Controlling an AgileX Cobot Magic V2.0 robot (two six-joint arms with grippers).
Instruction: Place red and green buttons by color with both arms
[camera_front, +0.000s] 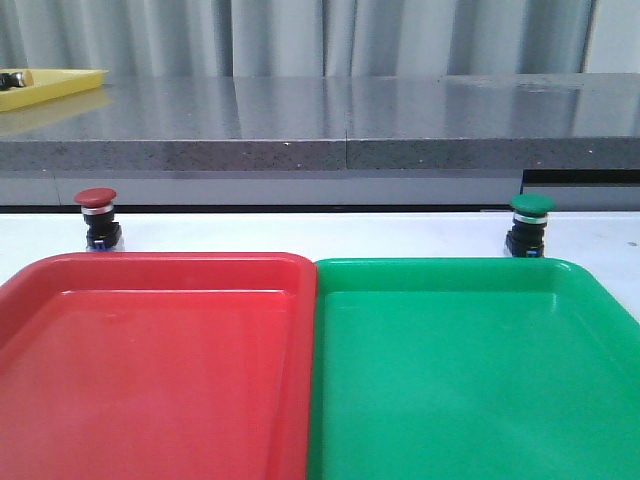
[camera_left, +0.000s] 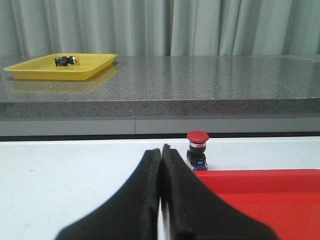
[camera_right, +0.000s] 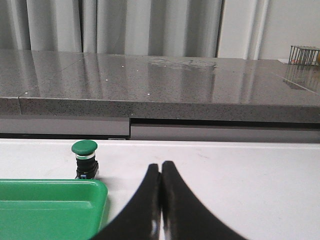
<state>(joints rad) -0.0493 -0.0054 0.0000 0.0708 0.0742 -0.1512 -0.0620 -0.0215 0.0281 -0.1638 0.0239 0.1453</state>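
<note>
The red button (camera_front: 97, 217) stands upright on the white table just behind the far left corner of the red tray (camera_front: 150, 360). Behind the far right part of the green tray (camera_front: 470, 370) stands the green button (camera_front: 530, 224), also upright. In the left wrist view the red button (camera_left: 197, 149) is ahead and to the right of my left gripper (camera_left: 161, 150), which is shut and holds nothing. My right gripper (camera_right: 161, 166) is shut too, empty, with the green button (camera_right: 84, 159) ahead to its left. Neither arm shows in the front view.
Both trays lie side by side, touching, with nothing in them. A raised grey stone counter (camera_front: 320, 125) runs behind the table. A yellow tray (camera_left: 62, 66) holding a small dark part sits on it at the far left. A wire rack (camera_right: 303, 54) stands far right.
</note>
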